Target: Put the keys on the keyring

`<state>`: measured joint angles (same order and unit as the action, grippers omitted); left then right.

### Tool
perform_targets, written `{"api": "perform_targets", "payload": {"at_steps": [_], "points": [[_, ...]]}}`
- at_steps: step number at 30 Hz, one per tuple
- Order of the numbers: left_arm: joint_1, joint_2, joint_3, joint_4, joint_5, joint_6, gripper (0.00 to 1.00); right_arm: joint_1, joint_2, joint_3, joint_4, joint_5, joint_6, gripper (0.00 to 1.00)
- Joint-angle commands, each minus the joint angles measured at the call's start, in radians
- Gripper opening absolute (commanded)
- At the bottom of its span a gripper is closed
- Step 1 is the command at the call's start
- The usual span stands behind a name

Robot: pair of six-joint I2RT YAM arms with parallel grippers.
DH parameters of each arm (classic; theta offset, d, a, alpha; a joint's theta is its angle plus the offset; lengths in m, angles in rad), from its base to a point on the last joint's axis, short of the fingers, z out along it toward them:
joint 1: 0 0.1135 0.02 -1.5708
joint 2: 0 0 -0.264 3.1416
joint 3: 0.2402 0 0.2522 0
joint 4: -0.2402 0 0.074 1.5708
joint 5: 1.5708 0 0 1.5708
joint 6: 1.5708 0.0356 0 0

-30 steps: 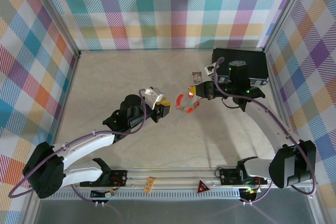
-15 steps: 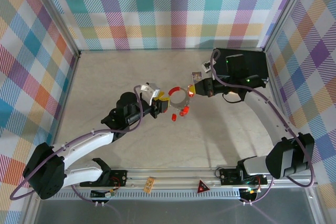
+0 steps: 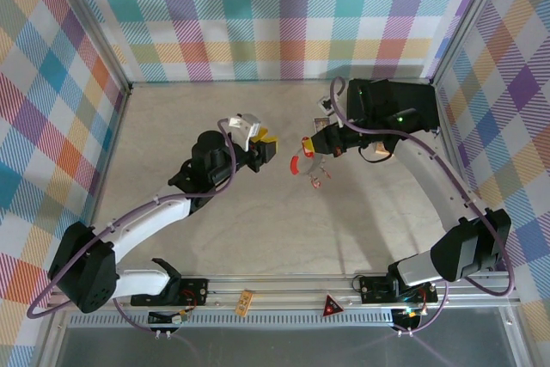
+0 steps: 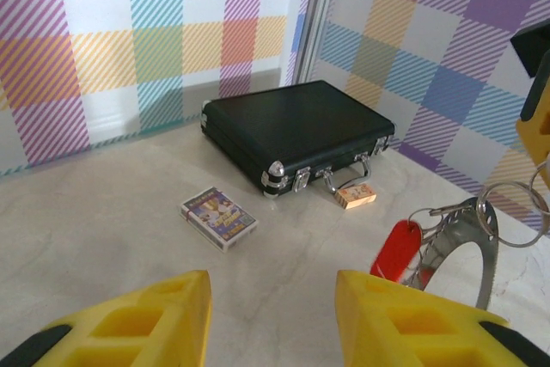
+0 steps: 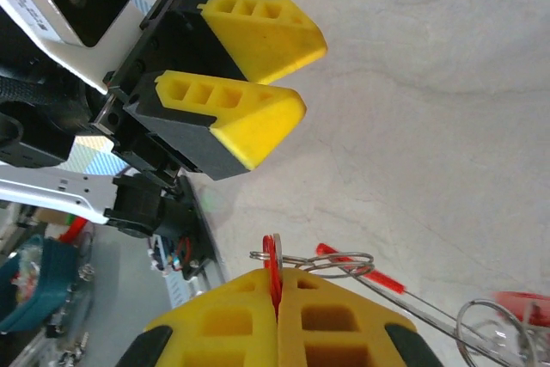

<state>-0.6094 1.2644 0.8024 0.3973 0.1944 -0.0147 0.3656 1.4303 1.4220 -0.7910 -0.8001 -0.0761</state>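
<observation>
Yellow-fingered right pincer (image 5: 278, 285) is clenched on the keyring (image 4: 491, 255), which hangs just beneath its tips, with one red key (image 4: 397, 249) on the ring at the side facing the left pincer (image 4: 271, 315). Left pincer is released and grasps nothing, its jaws standing apart just beside the ring and pointed towards it. Beyond the left pincer, a black case (image 4: 296, 131) and a pack of cards (image 4: 218, 217) lie on the surface (image 4: 129, 238).

Yellow left gripper (image 4: 271, 298), red keys (image 4: 397, 249) on a grey keyring (image 4: 490, 255), black case (image 4: 296, 131), pastel-plaid walls (image 3: 284, 15), beige marbled counter (image 3: 258, 221).
</observation>
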Motion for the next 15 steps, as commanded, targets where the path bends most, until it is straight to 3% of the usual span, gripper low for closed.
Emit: {"api": "perform_targets", "payload": {"at_steps": [1,8,15], "points": [[0.013,0.022,0.023,0.015,0.033,-0.025,0.43,0.018,-0.003,0.031,-0.045,0.061,-0.084,0.00],[0.013,0.038,0.014,0.045,0.045,-0.043,0.43,0.051,-0.066,0.008,-0.037,0.185,-0.185,0.00],[0.013,0.060,-0.019,0.105,0.094,-0.072,0.43,0.072,-0.192,-0.094,0.053,0.234,-0.377,0.00]]}}
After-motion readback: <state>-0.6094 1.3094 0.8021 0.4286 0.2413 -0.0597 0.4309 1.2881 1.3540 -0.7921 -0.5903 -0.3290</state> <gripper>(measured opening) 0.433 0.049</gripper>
